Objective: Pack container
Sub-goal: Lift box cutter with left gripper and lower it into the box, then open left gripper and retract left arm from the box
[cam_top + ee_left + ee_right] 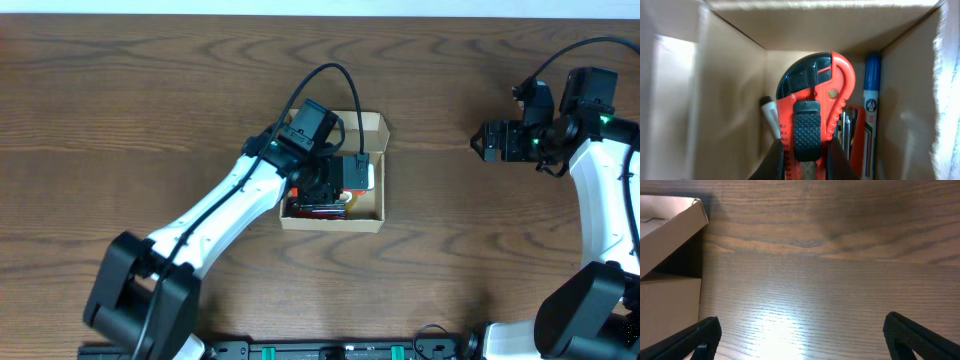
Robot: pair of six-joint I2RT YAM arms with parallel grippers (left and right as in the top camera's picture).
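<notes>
The tan cardboard container [371, 125] sits at the table's middle with its flap lid open. My left gripper [325, 185] reaches down into it and is shut on a red and black utility knife [812, 107], held inside the box walls [730, 85]. A blue-capped marker [871, 120] lies against the box's right wall, and a black-tipped marker [769, 112] lies to the knife's left. My right gripper [802, 332] is open and empty over bare wood at the table's right [490, 140]; the container's flap [670, 227] shows at its far left.
The dark wooden table [150, 110] surrounds the box. A black cable [330, 72] loops from the left arm over the box. The right arm's body [600, 190] stands along the right edge.
</notes>
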